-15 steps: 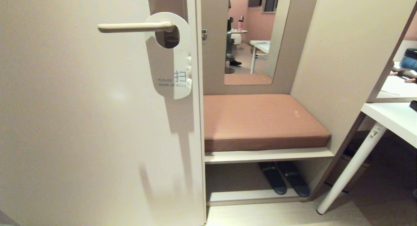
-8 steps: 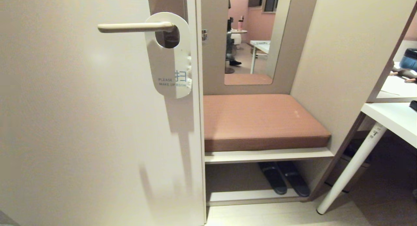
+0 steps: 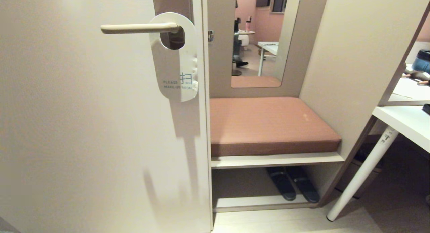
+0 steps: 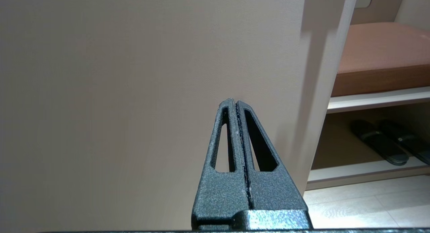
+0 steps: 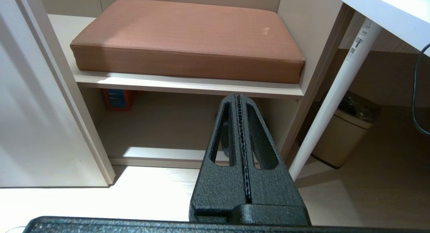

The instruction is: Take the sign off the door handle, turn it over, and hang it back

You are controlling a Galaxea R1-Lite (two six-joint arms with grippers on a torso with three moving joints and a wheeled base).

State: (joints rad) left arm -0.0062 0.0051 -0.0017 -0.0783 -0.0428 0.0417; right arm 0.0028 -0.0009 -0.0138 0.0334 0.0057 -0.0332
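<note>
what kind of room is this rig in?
Most likely a hotel room entryway. A "PLEASE MAKE UP ROOM" sign hangs on the door handle, beside a cushioned bench with slippers on the shelf under it and a mirror above.

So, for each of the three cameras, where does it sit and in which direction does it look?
Head view: high on the robot, facing the sign on the door handle; no arm shows.
Left wrist view: low, behind the shut left gripper, facing the door.
Right wrist view: low, behind the shut right gripper, facing the cushion.
All three share the cushion; head and left wrist views share the slippers.
</note>
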